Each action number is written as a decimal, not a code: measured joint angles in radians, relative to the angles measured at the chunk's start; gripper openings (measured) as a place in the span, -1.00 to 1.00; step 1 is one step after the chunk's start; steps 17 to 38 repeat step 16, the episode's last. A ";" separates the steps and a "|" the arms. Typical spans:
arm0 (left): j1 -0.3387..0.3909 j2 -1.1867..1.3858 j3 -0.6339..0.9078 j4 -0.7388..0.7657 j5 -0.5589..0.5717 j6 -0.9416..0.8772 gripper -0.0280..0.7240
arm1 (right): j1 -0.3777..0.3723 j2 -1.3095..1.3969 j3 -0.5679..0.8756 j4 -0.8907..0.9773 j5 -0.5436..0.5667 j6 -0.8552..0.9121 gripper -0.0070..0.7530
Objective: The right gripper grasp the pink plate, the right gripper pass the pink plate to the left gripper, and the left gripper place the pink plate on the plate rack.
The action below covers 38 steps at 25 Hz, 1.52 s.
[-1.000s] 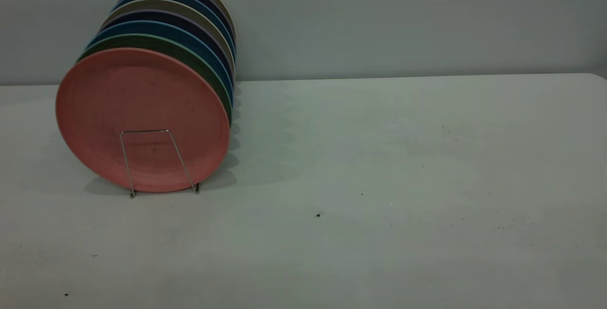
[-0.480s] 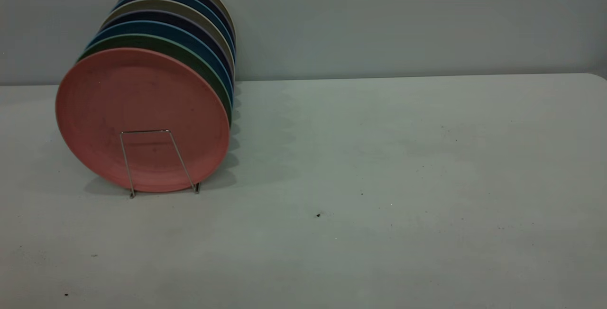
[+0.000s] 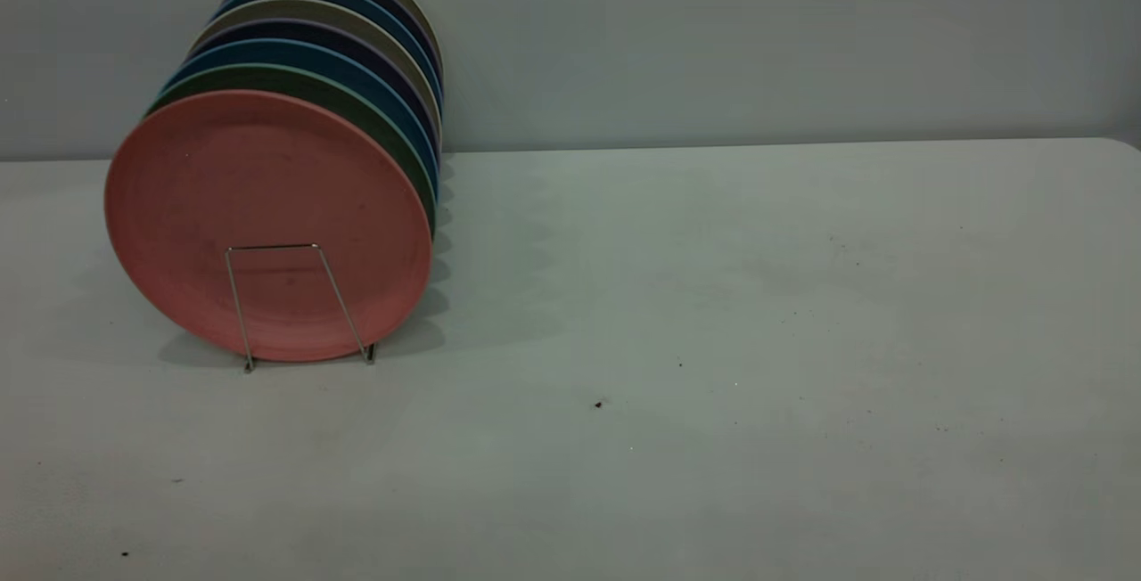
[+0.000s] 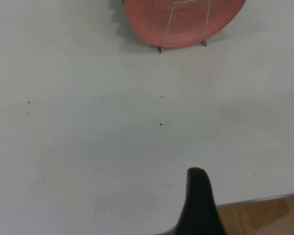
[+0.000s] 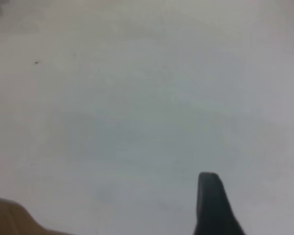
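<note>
At the table's (image 3: 713, 296) left, the pink plate (image 3: 267, 207) stands upright at the near end of the plate rack (image 3: 299, 305), green plate (image 3: 392, 140) just behind; my left gripper (image 4: 198, 205) and right gripper (image 5: 213, 205) hang apart over bare table; the left is wide open, the right partly open.

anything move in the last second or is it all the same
Nothing visibly changed. The pink plate stands at the front of the plate rack as before, the other plates lined up behind it, and neither arm appears in the exterior view.
</note>
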 joint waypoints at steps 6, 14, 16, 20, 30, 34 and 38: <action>-0.001 0.000 0.000 0.004 0.000 0.025 0.62 | 0.000 0.000 0.000 0.000 0.000 0.000 0.19; -0.001 0.000 0.000 0.007 0.000 0.033 0.62 | 0.000 0.000 0.000 0.000 0.000 0.000 0.19; -0.001 0.000 0.000 0.007 0.000 0.034 0.62 | 0.000 0.000 0.000 0.000 0.000 0.000 0.19; -0.001 0.000 0.000 0.007 0.000 0.034 0.62 | 0.000 0.000 0.000 0.000 0.000 0.000 0.19; -0.001 0.000 0.000 0.007 0.000 0.034 0.62 | 0.000 0.000 0.000 0.000 0.000 0.000 0.19; -0.001 0.000 0.000 0.007 0.000 0.034 0.62 | 0.000 0.000 0.000 0.000 0.000 0.000 0.19; -0.001 0.000 0.000 0.007 0.000 0.034 0.62 | 0.000 0.000 0.000 0.000 0.000 0.000 0.19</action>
